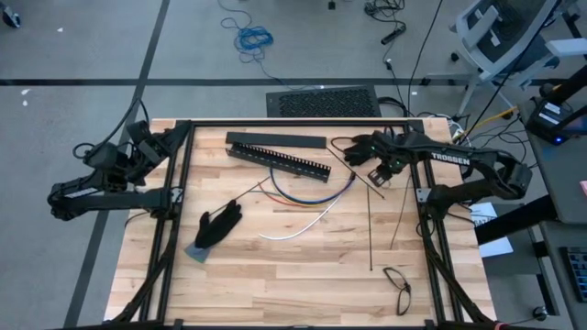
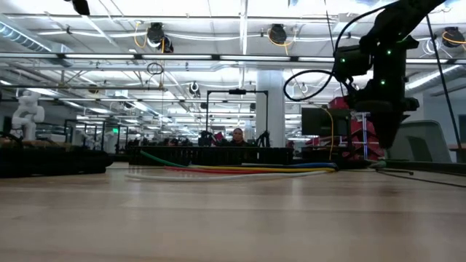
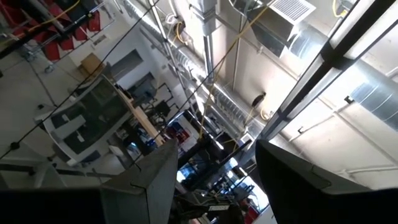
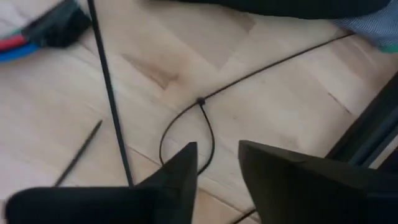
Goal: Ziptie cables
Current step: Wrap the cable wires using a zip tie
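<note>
The cables (image 1: 312, 191), a bundle of coloured wires, curve in an arc on the table's middle, with a white one (image 1: 298, 227) nearer; the low view shows them lying flat (image 2: 240, 169). My right gripper (image 1: 375, 176) (image 4: 217, 152) points down at the far right, open, over a thin black zip tie closed into a loop (image 4: 186, 127) that lies on the wood. The tie's tail (image 4: 273, 65) runs away from its head. My left gripper (image 1: 147, 139) (image 3: 217, 162) is open, raised at the far left and pointing up at the ceiling. My right gripper comes at the zip tie's loop (image 4: 210, 140) from above, pointing down, one finger on each side of the loop's edge. Its fingertips (image 4: 186, 158) hide the loop's nearest part. I cannot tell whether they touch it. The tie lies flat on the table.
A long black slotted bar (image 1: 280, 156) lies at the far middle. A black glove (image 1: 218, 225) is at the left, straight black strips (image 1: 370, 220) at the right, and a black looped cord (image 1: 397, 286) near the front right. Black frame rails (image 1: 179, 183) edge the table.
</note>
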{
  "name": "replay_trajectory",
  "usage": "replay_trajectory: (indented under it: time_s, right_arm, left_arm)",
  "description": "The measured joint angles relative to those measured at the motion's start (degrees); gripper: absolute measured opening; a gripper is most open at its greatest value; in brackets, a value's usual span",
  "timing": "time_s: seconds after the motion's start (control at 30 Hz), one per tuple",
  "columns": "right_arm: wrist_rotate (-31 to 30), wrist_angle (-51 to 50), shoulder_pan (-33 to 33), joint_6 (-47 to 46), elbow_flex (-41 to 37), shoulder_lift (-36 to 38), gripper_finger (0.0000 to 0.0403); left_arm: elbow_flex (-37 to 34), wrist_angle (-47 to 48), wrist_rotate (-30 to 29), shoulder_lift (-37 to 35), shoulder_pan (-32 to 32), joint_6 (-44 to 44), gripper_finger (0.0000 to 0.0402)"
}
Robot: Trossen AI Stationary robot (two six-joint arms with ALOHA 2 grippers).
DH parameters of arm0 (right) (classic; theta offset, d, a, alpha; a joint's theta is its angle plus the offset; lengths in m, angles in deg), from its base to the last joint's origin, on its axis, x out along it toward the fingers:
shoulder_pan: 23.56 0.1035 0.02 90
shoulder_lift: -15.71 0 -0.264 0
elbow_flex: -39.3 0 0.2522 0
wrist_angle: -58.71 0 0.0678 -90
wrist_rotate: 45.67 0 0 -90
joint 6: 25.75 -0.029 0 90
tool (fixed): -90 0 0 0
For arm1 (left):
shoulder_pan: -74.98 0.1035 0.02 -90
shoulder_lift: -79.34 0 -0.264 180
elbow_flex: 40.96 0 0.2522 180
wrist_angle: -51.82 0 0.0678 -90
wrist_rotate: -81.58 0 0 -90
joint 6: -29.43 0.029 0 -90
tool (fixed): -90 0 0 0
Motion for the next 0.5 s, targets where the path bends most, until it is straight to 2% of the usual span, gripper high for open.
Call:
replay_trajectory:
  time_s: [0.1, 0.2, 0.4, 0.5]
  right_arm:
    - [0.0, 0.9, 0.1, -4.7, 0.4, 0.6, 0.0147]
    - [-0.2, 5.4, 1.3, -9.8, 2.1, 3.6, 0.015]
    - [-0.5, 15.3, 6.8, -21.2, 7.8, 14.7, 0.0125]
    - [-0.9, 11.7, 13.7, -31.3, 8.1, 17.3, 0.0109]
  left_arm:
    - [0.0, 1.5, 2.4, 0.0, 0.0, 0.4, 0.0212]
    - [0.0, 7.4, 5.7, 1.6, 0.0, -1.5, 0.0212]
    - [0.2, 11.5, 14.3, 12.6, 0.0, 1.6, 0.0212]
    - [2.8, 16.3, 14.7, 15.6, 0.2, 7.1, 0.0212]
